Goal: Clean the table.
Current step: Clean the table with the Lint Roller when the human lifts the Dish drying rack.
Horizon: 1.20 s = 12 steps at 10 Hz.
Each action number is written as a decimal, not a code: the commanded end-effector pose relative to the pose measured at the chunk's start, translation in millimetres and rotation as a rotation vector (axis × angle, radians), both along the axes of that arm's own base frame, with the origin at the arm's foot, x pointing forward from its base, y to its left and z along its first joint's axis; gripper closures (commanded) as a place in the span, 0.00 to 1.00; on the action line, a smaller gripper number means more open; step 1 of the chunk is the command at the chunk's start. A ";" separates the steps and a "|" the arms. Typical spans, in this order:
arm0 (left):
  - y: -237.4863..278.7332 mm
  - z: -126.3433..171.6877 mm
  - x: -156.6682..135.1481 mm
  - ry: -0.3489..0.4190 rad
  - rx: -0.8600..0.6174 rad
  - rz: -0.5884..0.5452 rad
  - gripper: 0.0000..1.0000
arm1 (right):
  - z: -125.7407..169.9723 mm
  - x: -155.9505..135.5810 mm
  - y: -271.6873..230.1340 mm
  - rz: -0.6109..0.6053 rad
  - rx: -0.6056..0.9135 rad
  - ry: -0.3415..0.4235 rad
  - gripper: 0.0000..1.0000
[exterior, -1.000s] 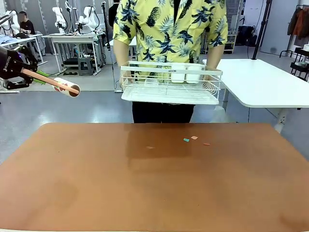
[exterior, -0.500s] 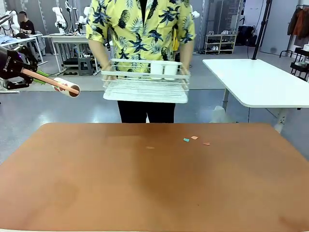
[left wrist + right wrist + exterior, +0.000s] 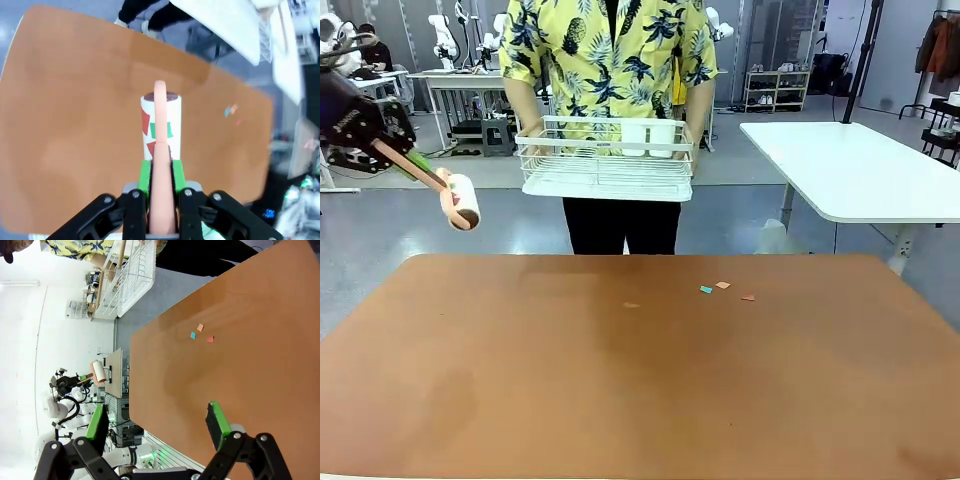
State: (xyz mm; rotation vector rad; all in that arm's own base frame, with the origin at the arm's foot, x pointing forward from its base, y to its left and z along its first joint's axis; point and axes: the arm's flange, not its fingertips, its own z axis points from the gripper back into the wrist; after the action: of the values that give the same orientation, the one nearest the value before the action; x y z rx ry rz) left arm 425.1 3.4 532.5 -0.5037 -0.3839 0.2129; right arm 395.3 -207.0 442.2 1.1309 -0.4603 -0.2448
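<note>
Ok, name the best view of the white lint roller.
Left wrist view: the white, peach-handled lint roller sits close, central, held by the left pincer. Front view shows it smaller, side-on; right wrist view, tiny and distant.

A person (image 3: 610,50) in a yellow leaf-print shirt held a white wire dish rack (image 3: 605,172) carrying two white cups (image 3: 648,138).

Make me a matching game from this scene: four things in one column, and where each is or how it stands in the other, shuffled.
Things:
1. lint roller
2. wire dish rack
3. paper scraps
4. right hand

States:
A. lying on the table
B. open, holding nothing
C. carried by the person
D. gripped in the left hand

Pairs: 1-D, 2-C, 3-A, 4-B
</note>
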 end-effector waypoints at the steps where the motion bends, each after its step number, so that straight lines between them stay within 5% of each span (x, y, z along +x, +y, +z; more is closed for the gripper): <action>1: -7.7 -31.0 52.5 -0.002 0.131 -0.391 0.79 | 2.5 -0.2 0.2 0.004 0.010 -0.019 0.00; 4: -14.4 -57.7 63.8 0.054 -0.014 -0.332 0.79 | 2.5 -0.2 0.2 0.004 0.010 -0.019 0.00; 6: -4.6 -36.4 59.6 -0.032 -0.045 -0.180 0.79 | 2.5 -0.2 0.2 0.004 0.010 -0.019 0.00; 7: -21.6 -74.0 67.5 0.048 0.032 -0.324 0.79 | 2.5 -0.2 0.2 0.004 0.010 -0.019 0.00; 12: -25.6 -76.7 68.3 0.058 0.016 -0.308 0.79 | 2.5 -0.2 0.2 0.004 0.010 -0.019 0.00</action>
State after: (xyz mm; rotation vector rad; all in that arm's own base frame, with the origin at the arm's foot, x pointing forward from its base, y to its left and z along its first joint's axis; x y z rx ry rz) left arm 493.9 -23.8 453.3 -0.5300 -0.2409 -0.0759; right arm 395.2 -207.6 442.5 1.1301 -0.4617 -0.2457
